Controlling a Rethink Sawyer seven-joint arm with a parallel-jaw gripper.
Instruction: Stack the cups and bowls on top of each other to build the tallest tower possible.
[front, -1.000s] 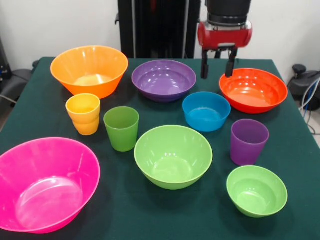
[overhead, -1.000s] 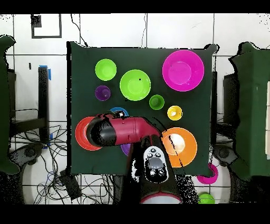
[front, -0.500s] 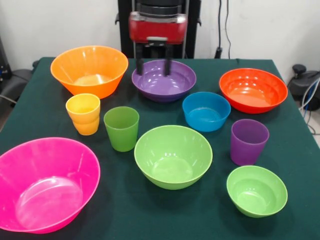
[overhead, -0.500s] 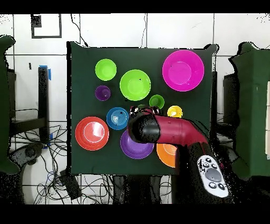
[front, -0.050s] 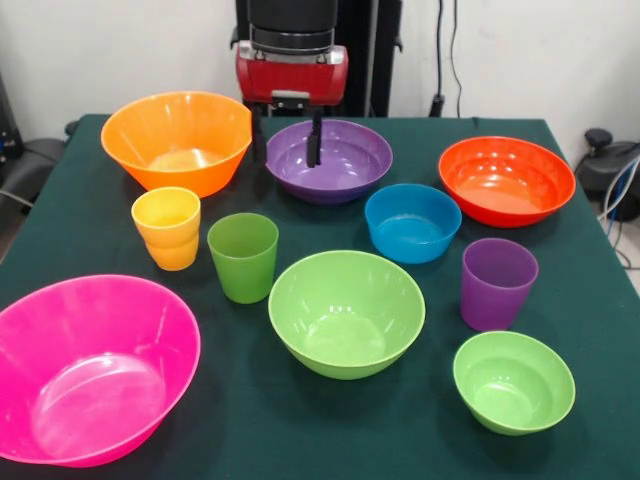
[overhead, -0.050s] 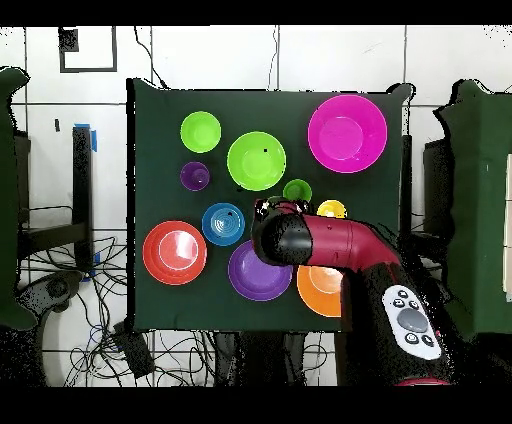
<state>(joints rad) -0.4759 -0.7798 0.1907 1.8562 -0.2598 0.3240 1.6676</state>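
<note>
Black and spread apart, empty, the jaws hang from the red wrist above the middle of the desk, between the large glossy purple plastic bowl and the green tumbler. Nothing is stacked yet, so every piece is a candidate; judging by where the jaws sit, the nearest upright cup is the green tapered plastic tumbler, which lies toward the camera and a little left, close to the jaws, its axis vertical and its mouth open upward. Just left of it stands the yellow-orange plastic tumbler, near enough to crowd a finger on that side. The mid lime-green plastic bowl sits just right of the green cup, a likely base. Further out are the small blue plastic bowl, the purple plastic tumbler, the small green plastic bowl, the red-orange plastic bowl and the large pink plastic bowl. From overhead the arm covers part of the large purple bowl.
</note>
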